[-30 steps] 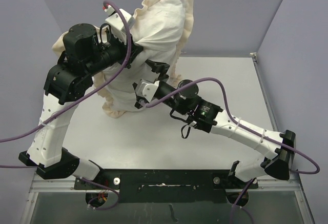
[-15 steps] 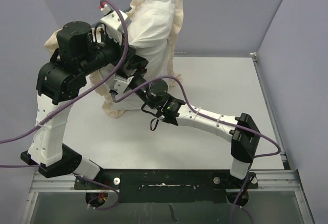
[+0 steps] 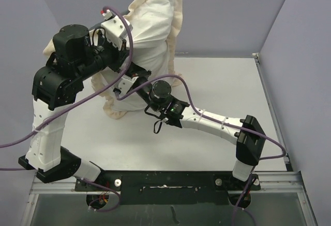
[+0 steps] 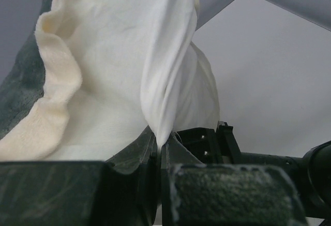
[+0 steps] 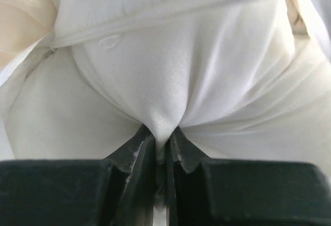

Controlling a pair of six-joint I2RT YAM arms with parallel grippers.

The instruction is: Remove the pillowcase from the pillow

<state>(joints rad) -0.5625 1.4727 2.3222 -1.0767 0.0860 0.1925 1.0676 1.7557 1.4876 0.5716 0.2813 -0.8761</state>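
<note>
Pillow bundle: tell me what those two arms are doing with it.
Both arms are working on getting the cover off. The left gripper is shut on a fold of the pillowcase and holds it up high. The right gripper, lower down, has its jaws closed on white cloth that looks like the pillow itself. The cover is not off yet.

Pillowcase: limp matt white woven cloth above the left gripper. To the gripper's left, its frill is soft cream ruffled cloth and its outer face is dark grey napped plush. Pillow, pinched in the right gripper: smooth white cloth with a faint sheen. Fingers: matt black plastic, grainy and scuffed
</note>
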